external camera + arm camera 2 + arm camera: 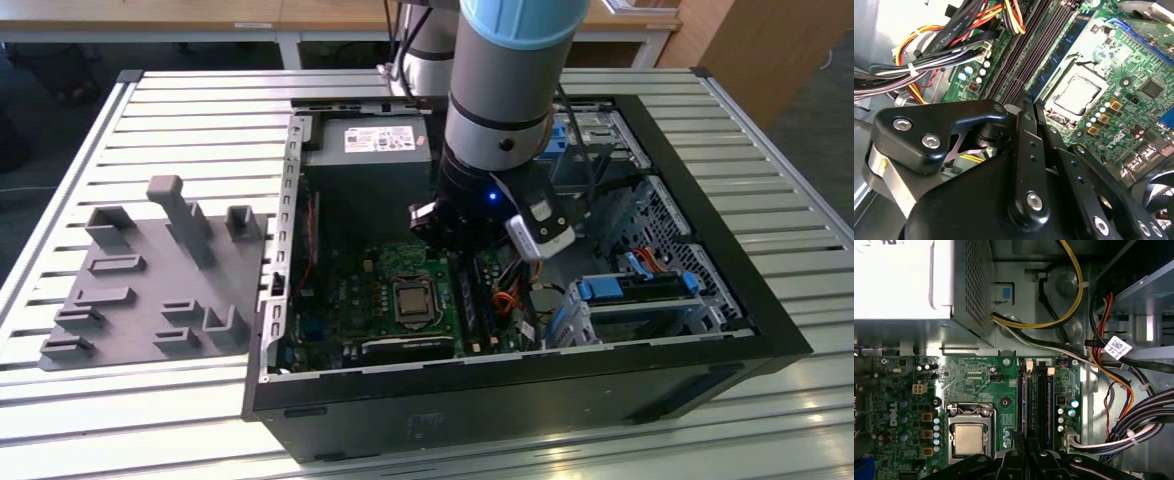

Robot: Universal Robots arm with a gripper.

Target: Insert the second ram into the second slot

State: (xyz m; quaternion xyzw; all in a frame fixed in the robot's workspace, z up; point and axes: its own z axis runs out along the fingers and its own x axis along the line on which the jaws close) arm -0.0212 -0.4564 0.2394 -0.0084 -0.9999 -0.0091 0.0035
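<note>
Black steel walls of an open computer case (pixel 534 385) frame the scene on a slatted metal desk (pixel 174 110). On the exterior view's left, beside the case, lies a grey fixture plate (pixel 140 285) with upright blocks. Inside the case sit a grey power supply (pixel 367 145), a green motherboard (pixel 354 300) with its bare silver processor (pixel 968 437), and, toward the exterior view's right, drive bays with blue plastic clips (pixel 634 290).

Crowding the memory slots (pixel 1035 400) is a bundle of black, yellow, red and white cables (pixel 1134 415), which runs just beside them, with a white connector (pixel 1070 435) near the slots' edge. A row of small capacitors (pixel 1060 415) stands between slots and cables.

The arm (pixel 514 90) reaches down into the case, and its pincer (pixel 1028 442) hangs right over the slots, its black fingers (pixel 1026 150) drawn narrowly together. Whether anything sits between them I cannot tell.

In both wrist views a thin blue circuit-board stick, the second ram (pixel 1056 55), stands on edge in the slot bank, seated lengthwise between dark slot rails on the processor side. Dark chips show along its face in the second wrist view. Another blue edge (pixel 1050 400) shows in a slot nearer the cables.
</note>
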